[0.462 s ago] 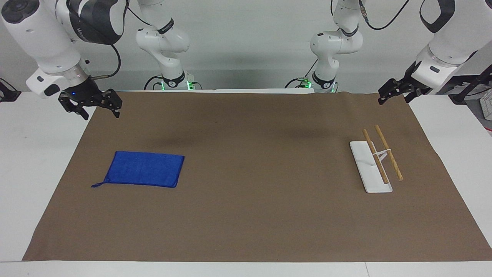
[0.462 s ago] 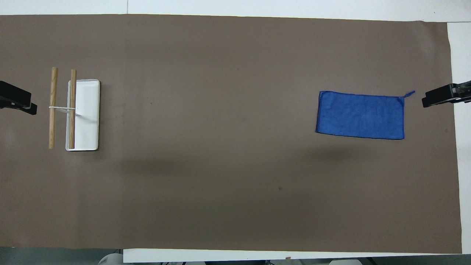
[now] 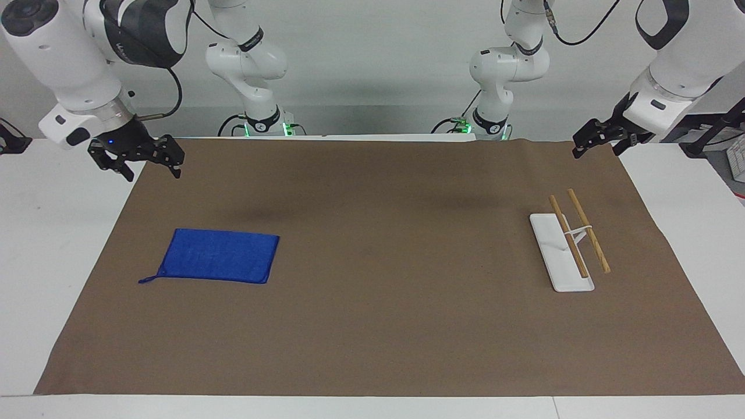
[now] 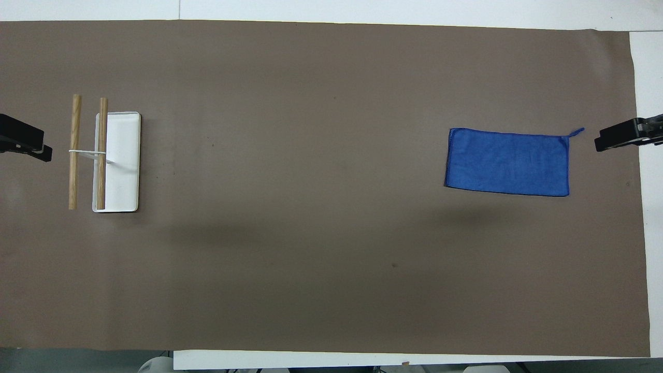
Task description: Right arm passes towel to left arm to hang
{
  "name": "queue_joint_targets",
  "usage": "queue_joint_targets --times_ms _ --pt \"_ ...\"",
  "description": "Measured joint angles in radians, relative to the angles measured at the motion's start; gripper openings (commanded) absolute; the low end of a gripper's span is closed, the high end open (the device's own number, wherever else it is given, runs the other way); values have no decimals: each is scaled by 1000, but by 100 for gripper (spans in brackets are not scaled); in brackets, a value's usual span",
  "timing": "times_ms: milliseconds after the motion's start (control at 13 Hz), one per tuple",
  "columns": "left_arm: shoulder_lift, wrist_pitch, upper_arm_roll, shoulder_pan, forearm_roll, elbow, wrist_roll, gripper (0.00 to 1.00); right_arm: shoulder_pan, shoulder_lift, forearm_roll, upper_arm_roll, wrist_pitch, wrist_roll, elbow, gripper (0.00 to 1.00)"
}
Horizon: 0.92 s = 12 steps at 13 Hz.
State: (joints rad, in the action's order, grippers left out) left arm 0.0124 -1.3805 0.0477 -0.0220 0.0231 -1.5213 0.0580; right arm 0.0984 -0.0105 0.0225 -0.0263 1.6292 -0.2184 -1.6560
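The blue towel [image 3: 218,256] lies flat on the brown mat toward the right arm's end of the table, its loop [image 3: 146,280] at one corner. It also shows in the overhead view [image 4: 507,161]. My right gripper [image 3: 150,170], with its black fingers, is open and empty. It hangs in the air over the mat's edge at that end, apart from the towel; its tip shows in the overhead view [image 4: 603,141]. My left gripper [image 3: 596,151] is open and empty, and it waits in the air over the mat's corner at the left arm's end [image 4: 36,150].
A towel rack with a white base [image 3: 547,233] and two wooden bars [image 3: 589,230] stands toward the left arm's end; it also shows in the overhead view [image 4: 124,160]. The brown mat [image 3: 372,326] covers most of the white table.
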Motion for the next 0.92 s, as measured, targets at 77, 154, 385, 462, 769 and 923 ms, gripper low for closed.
queue_joint_targets --times_ms 77,154,385,462,769,923 --pt "0 0 0 0 0 0 0 100 0 -11 0 -1 10 -5 -3 100" --pt "0 0 0 0 0 0 0 100 0 -31 0 -3 51 -7 -18 100" --pt "0 0 0 0 0 0 0 100 0 -110 -1 -9 306 -8 -167 100" --pt "0 0 0 0 0 0 0 100 0 -131 -8 -8 395 -8 -222 100" --pt "0 0 0 0 0 0 0 100 -1 -190 -28 0 687 -8 -409 100" --pt "0 0 0 0 0 0 0 100 -1 -223 -29 0 743 -8 -440 100"
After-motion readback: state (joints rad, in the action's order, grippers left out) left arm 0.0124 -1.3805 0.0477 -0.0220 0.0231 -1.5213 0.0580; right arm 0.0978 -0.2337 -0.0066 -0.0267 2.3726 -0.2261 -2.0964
